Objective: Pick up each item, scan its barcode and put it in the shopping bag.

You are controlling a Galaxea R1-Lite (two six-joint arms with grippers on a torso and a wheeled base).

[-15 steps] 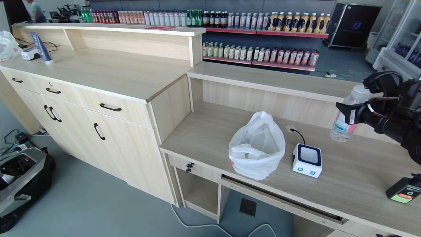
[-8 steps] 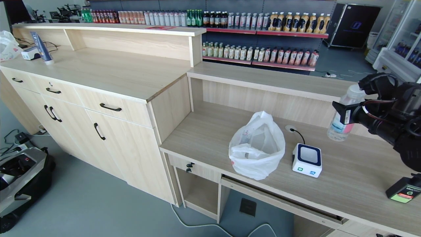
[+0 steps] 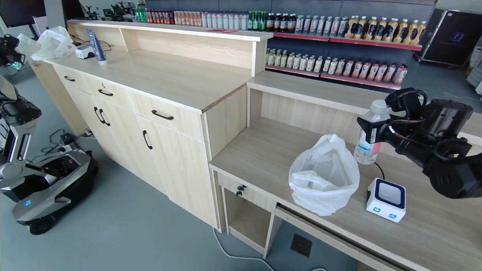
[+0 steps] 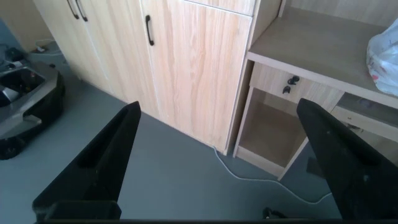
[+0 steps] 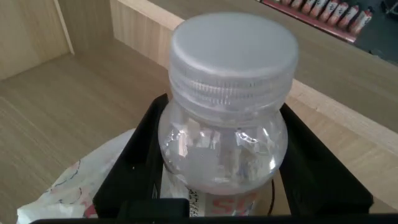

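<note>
A light wood counter (image 3: 271, 150) runs in a step: a taller stretch with drawers and cupboard doors (image 3: 150, 124) on black handles, then a lower desk part. On the lower part a white plastic shopping bag (image 3: 324, 177) stands open. Just beside it sits a white barcode scanner (image 3: 386, 194), its dark-rimmed window facing up and its cable running back. Behind, shelves (image 3: 331, 30) carry rows of bottled drinks, and the floor (image 3: 131, 218) is grey. The right pincer (image 3: 371, 131) pinches a clear water bottle (image 3: 366, 150) below its grey cap, upright over the back of the counter, behind the gap between bag and scanner. The left pincer (image 4: 211, 168) hangs spread over the floor in front of the cupboards. The head camera has swung since half a second ago, so everything sits shifted in view. Measured against the scanner, though, the bottle has crossed from its far side to the bag side
</note>
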